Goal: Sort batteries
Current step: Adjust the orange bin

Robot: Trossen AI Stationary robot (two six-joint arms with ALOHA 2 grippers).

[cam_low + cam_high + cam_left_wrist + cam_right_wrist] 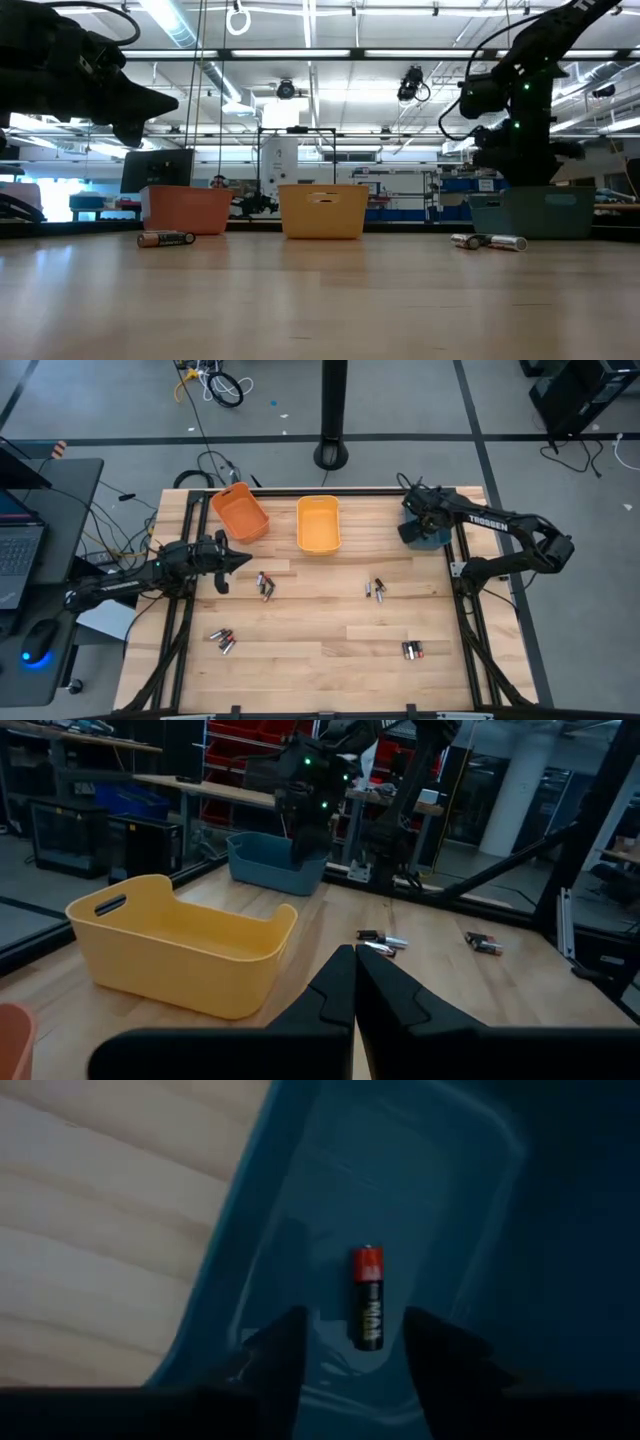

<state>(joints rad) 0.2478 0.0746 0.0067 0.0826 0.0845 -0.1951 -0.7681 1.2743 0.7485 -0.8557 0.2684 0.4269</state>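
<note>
On my wooden surface [330,635] I note an orange bin [239,513] and a yellow bin [318,524] near each other at the far edge, and a teal bin [428,536] well apart at the right

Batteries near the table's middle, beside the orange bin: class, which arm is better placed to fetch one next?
Probably left. Its gripper, fingers shut, hovers close to those batteries; the right gripper is over the teal bin, fingers apart above a battery lying inside.
</note>
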